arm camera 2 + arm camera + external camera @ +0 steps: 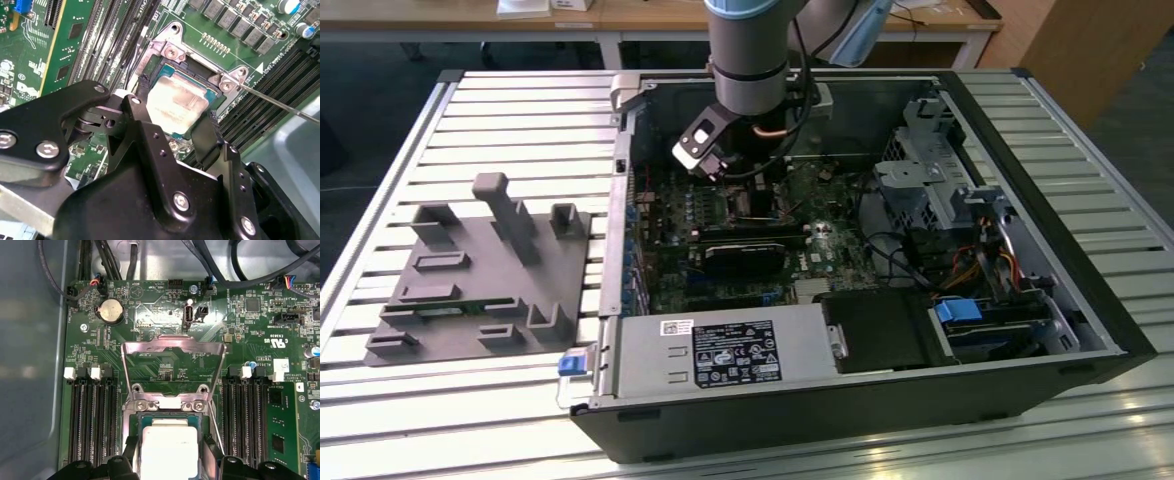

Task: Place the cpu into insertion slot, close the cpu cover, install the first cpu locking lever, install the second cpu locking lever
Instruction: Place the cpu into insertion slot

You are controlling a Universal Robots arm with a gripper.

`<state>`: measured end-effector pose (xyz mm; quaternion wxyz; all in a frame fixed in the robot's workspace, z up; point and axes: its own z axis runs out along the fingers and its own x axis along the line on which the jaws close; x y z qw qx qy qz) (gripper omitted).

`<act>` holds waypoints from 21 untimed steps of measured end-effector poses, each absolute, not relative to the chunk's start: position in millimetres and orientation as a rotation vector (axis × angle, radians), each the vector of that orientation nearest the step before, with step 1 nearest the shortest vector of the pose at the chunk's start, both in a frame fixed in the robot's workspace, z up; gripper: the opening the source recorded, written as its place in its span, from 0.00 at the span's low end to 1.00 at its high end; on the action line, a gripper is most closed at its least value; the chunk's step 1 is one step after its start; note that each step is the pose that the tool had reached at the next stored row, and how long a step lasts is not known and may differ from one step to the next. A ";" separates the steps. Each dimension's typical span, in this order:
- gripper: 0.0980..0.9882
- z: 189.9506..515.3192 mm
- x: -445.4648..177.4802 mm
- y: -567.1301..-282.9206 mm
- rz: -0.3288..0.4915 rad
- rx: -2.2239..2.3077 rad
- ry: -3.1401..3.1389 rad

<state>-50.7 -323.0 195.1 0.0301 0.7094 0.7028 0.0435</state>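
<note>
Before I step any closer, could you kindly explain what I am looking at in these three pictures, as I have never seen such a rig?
This is one robot arm reaching down into an open computer case that lies on a slatted metal table. The exterior view is taken by a camera off the arm; both wrist views come from cameras riding on the arm, looking at the green motherboard. On the table, at the exterior view's left, sits a grey moulded tray. The tool, the arm's grasping part, is down at the cpu, the pale square chip, which lies in the insertion slot. The cpu cover, a silver frame, is swung open. I cannot tell whether the tool grips the chip.
</note>
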 end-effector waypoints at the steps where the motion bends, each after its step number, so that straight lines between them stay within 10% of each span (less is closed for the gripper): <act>1: 0.58 195.9 -50.7 -323.0 0.134 2.187 2.167; 19: 0.56 212.5 -50.0 -323.0 0.128 2.199 2.176; 21: 0.42 213.7 -49.9 -323.5 0.132 2.202 2.178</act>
